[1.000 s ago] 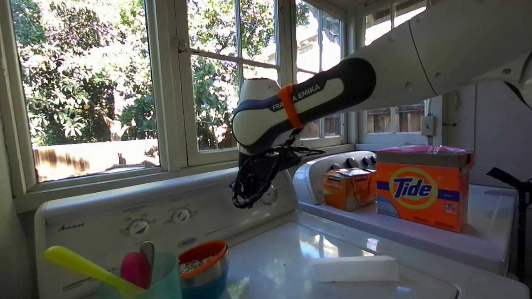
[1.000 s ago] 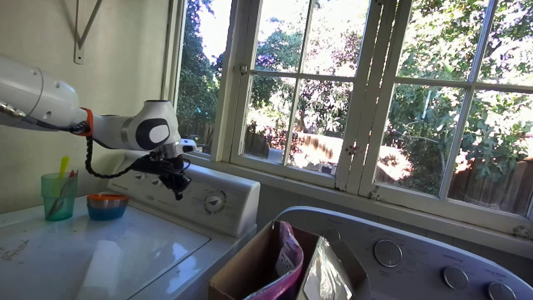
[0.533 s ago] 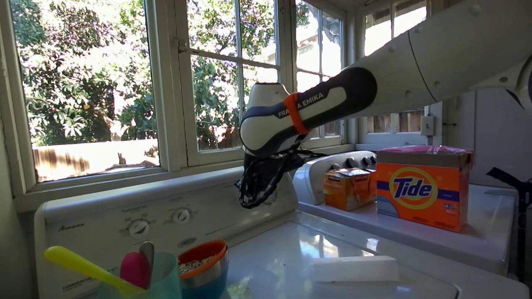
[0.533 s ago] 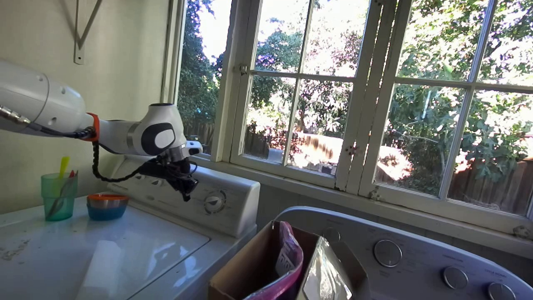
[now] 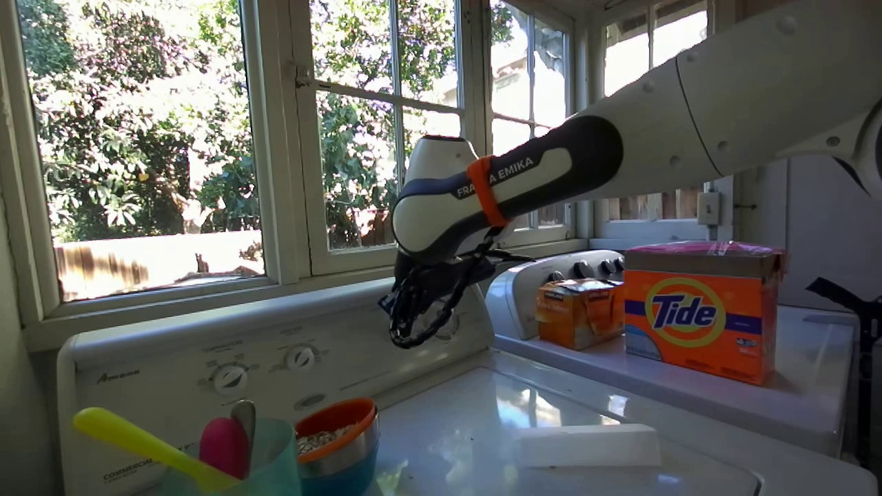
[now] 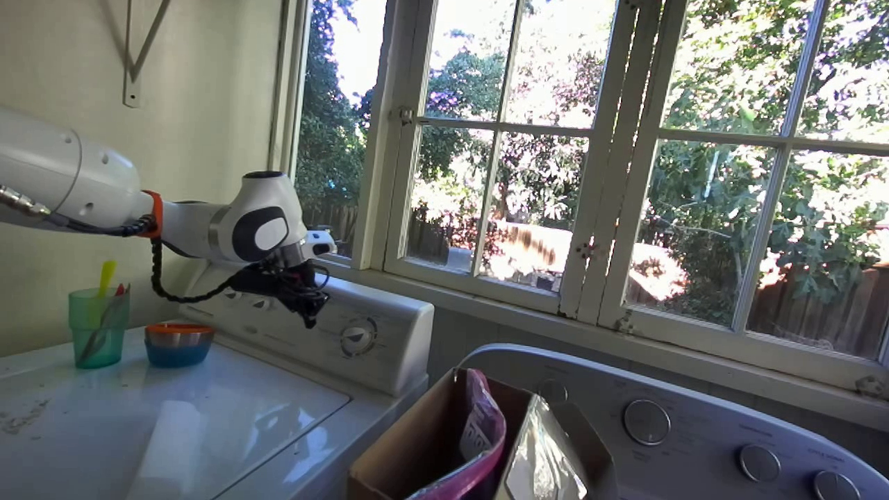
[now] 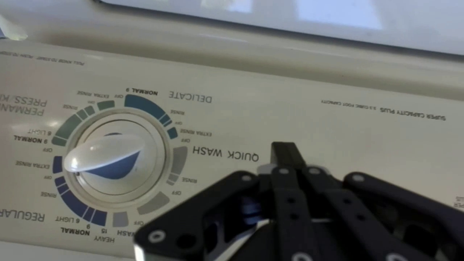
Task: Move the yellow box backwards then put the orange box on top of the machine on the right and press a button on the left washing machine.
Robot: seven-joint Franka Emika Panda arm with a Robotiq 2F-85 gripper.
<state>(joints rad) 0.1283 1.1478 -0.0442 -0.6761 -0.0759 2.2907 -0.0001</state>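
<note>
- The black two-fingered end effector (image 7: pixel 288 156) has its jaws pressed together, nothing between them. Its tip sits over the pale raised back panel (image 7: pixel 355 145), next to the grey "QUICK WASH" lettering (image 7: pixel 225 154); whether it touches, I cannot tell.
- The tall orange cardboard Tide carton (image 5: pixel 696 324) stands upright on the flat-topped white appliance with dark knobs (image 5: pixel 813 344). The low yellow-orange cardboard box (image 5: pixel 580 313) sits just beside it, nearer that appliance's controls. Both box moves look done; pressing seems the step in hand.
- The likely button on the glossy-topped white washing machine (image 5: pixel 441 413) is the large round white dial with a blue-sided handle (image 7: pixel 112 159), apart from the tip.
- To press well: lift slightly off the panel, shift sideways to the dial, centre the closed tip, then push straight in. An off-centre push could slip off the handle or turn it.
- The white painted window frame (image 6: pixel 500 298) runs close behind the panel's top edge, so keep the wrist low and forward.
- The looped black cable (image 5: pixel 412 340) could snag the dial.
- Retreat over the washer's top, above the low white block (image 5: pixel 589 444), away from the translucent teal cup (image 5: pixel 274 455) and orange-rimmed bowl (image 5: pixel 348 465).
</note>
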